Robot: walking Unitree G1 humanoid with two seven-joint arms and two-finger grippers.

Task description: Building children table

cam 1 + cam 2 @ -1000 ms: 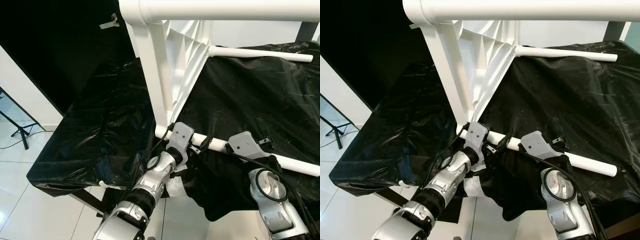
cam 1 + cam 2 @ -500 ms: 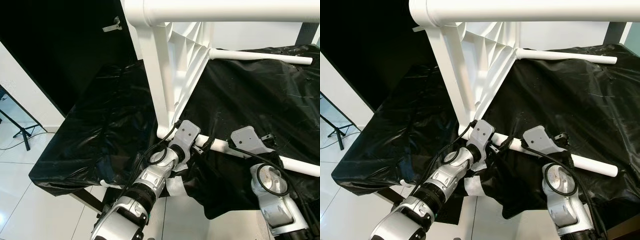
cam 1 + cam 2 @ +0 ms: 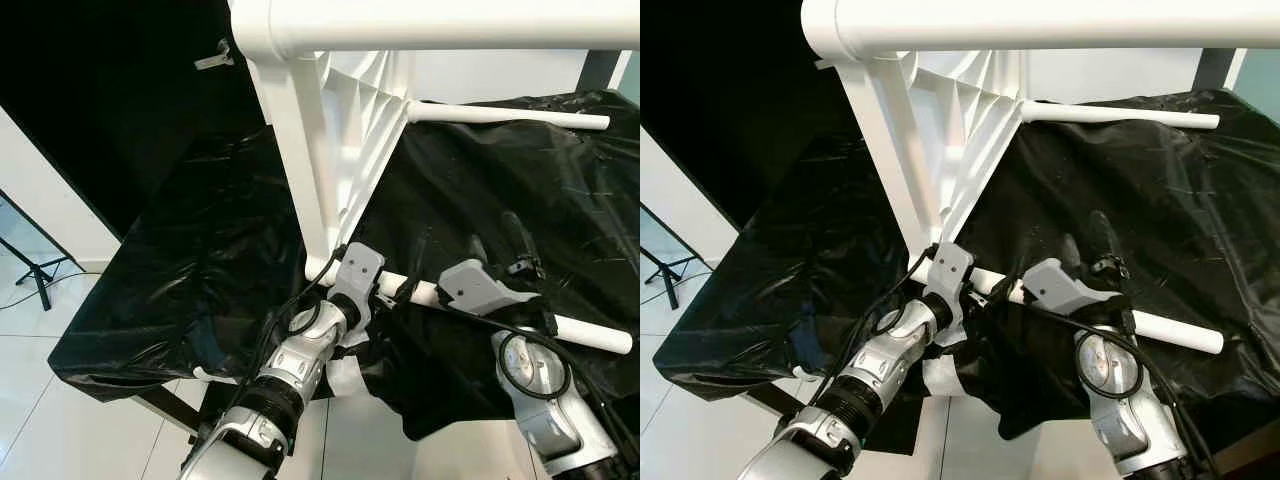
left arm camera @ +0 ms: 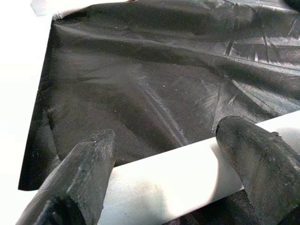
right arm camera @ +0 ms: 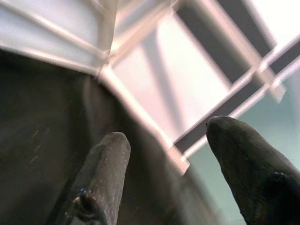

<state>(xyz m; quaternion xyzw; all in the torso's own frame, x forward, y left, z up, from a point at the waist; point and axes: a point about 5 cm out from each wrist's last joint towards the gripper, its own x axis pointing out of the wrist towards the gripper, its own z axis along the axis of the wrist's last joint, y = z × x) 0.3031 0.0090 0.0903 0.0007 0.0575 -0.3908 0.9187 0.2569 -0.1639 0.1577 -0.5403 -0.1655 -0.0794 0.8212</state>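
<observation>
Right pincer has lifted open off the table leg.

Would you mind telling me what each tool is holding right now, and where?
The left tool is open over the white leg near its joint with the table; the right tool is open, holding nothing.

Setting reads as a studio or test room, not a lived-in home: surface draped in black plastic sheeting, black backdrop behind, white tiled floor, tripod leg beside the white wall.
</observation>
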